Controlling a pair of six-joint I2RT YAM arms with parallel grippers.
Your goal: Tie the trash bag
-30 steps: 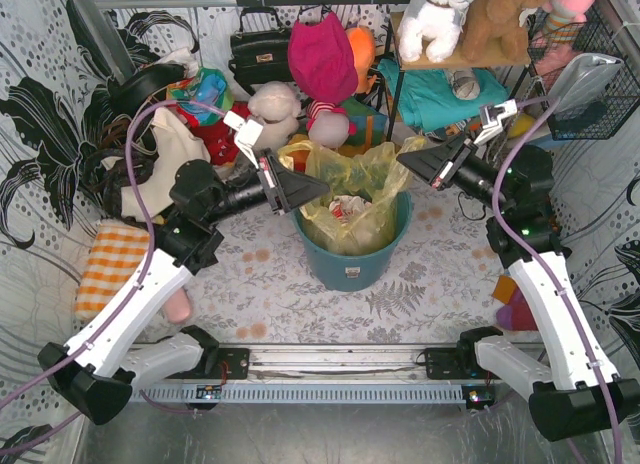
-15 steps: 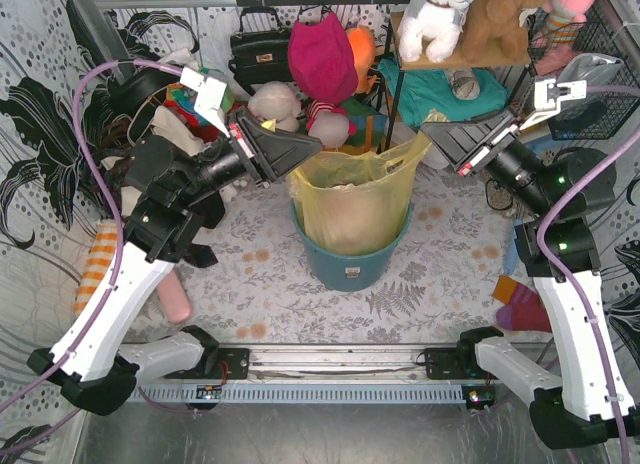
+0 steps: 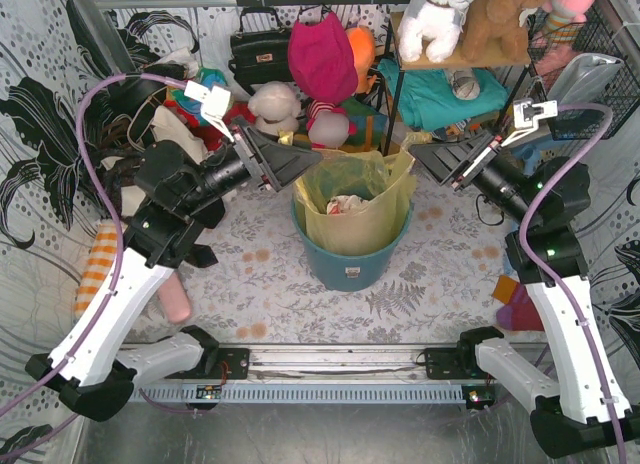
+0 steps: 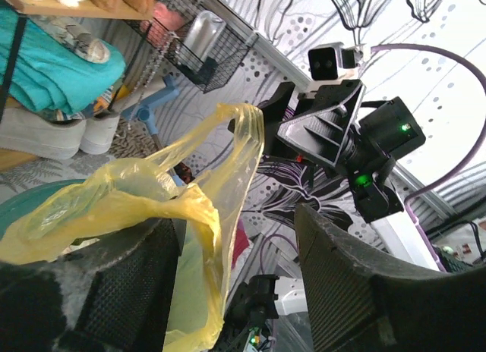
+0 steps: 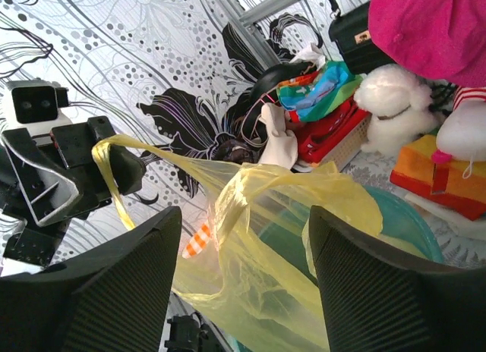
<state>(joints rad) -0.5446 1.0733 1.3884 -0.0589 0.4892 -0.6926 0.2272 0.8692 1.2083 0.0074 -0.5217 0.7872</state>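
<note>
The yellow-green trash bag (image 3: 352, 216) sits in the teal bin (image 3: 350, 267) at mid table, its mouth slack and crumpled white paper showing inside. My left gripper (image 3: 316, 165) hovers at the bag's left rim, open; in the left wrist view (image 4: 237, 280) a fold of the trash bag (image 4: 144, 204) lies draped over one finger (image 4: 114, 291). My right gripper (image 3: 412, 155) hovers at the right rim, open. In the right wrist view (image 5: 244, 242) the trash bag (image 5: 288, 238) hangs loose beyond the fingers, and a thin yellow strip still trails on the left gripper's tip (image 5: 102, 166).
Behind the bin are stuffed toys (image 3: 275, 109), a black handbag (image 3: 262, 49), a pink cap (image 3: 322, 54) and a shelf with plush animals (image 3: 450, 14). A wire basket (image 3: 590, 79) stands at the back right. An orange checked cloth (image 3: 110, 266) lies at the left.
Both grippers have opened and let go of the bag's handles. The bag, stretched up taut half a second ago, has slumped back over the bin. Both arms came slightly inward and lower.
</note>
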